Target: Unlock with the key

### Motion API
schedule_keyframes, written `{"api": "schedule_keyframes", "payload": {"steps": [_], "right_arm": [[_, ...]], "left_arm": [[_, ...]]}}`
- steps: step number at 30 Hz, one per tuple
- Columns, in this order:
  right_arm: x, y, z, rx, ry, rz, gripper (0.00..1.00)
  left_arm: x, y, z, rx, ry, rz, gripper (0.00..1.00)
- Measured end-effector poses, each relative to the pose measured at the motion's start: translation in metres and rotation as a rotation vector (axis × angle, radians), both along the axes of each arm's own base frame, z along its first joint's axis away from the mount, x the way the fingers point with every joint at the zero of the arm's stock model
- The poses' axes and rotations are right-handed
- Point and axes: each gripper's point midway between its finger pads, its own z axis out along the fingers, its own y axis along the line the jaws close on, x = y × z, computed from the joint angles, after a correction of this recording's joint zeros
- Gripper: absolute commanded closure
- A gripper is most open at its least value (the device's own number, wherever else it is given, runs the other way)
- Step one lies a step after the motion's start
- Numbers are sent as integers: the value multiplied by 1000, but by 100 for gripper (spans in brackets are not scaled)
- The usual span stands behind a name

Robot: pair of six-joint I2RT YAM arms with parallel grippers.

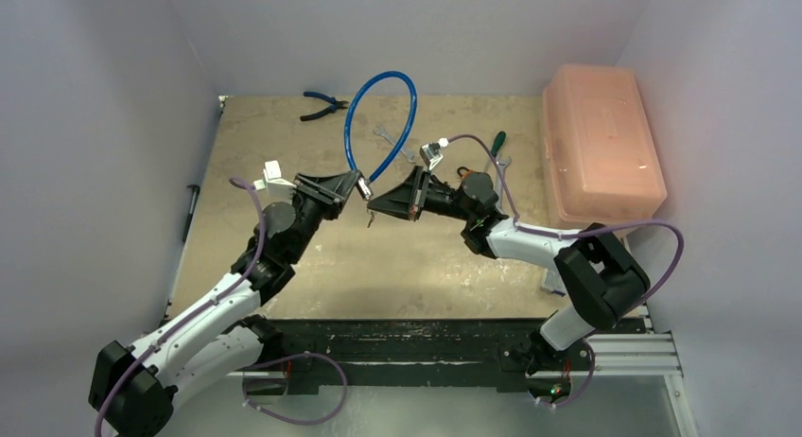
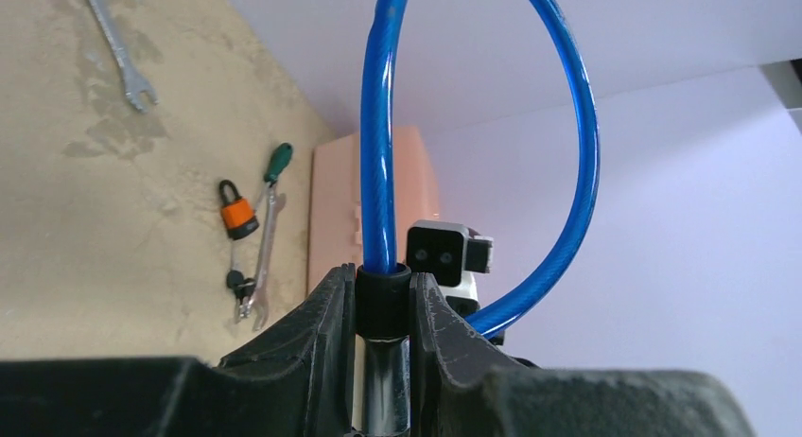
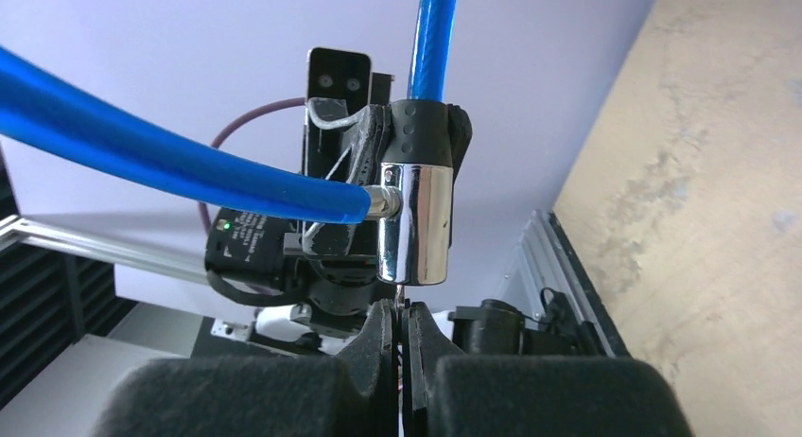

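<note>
The left gripper [image 2: 381,284] clenches the black collar [image 2: 383,303] of the glossy blue cable lock [image 2: 378,125]. The right gripper [image 3: 400,316] pinches the key [image 3: 400,293] below its chrome barrel [image 3: 416,224].

Left end effector [image 1: 362,187] and right end effector [image 1: 373,207] are black, arms [image 1: 203,309] white, cables [image 1: 312,359] purple.

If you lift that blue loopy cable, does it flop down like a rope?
Probably not much. The blue cable stands in a springy arch while the left gripper pinches only its black collar, so it seems fairly stiff. The shiny chrome barrel looks like solid metal, so it is likely heavy for its size. The cable's smooth plastic coat may be slippery.
</note>
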Motion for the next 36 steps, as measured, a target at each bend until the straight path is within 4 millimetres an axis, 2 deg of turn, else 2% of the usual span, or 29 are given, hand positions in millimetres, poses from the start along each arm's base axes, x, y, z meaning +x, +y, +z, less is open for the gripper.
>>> {"api": "schedule_keyframes", "payload": {"steps": [4, 7, 10, 12, 16, 23, 27, 32, 36], "right_arm": [[-4, 0, 13, 36, -16, 16, 100], [-5, 0, 12, 21, -16, 19, 100], [-6, -1, 7, -21, -21, 14, 100], [-5, -1, 6, -37, -27, -6, 100], [11, -6, 3, -62, -43, -88, 100], [11, -6, -28, -147, 3, -113, 100], [10, -5, -37, -171, -10, -119, 100], [6, -5, -42, -174, -32, -116, 100], [0, -7, -56, -203, -27, -106, 100]], "left_arm": [[-5, 2, 16, -17, -51, -7, 100], [-6, 3, 15, 0, -56, -7, 79], [-7, 2, 9, 20, -42, -10, 49], [-11, -2, 5, 28, -35, -38, 39], [-34, -27, -20, 47, 13, -178, 35], [-39, -32, -54, 76, 84, -218, 36], [-41, -31, -61, 77, 101, -220, 34], [-45, -26, -66, 97, 124, -210, 21], [-48, -15, -71, 125, 145, -176, 16]]}}
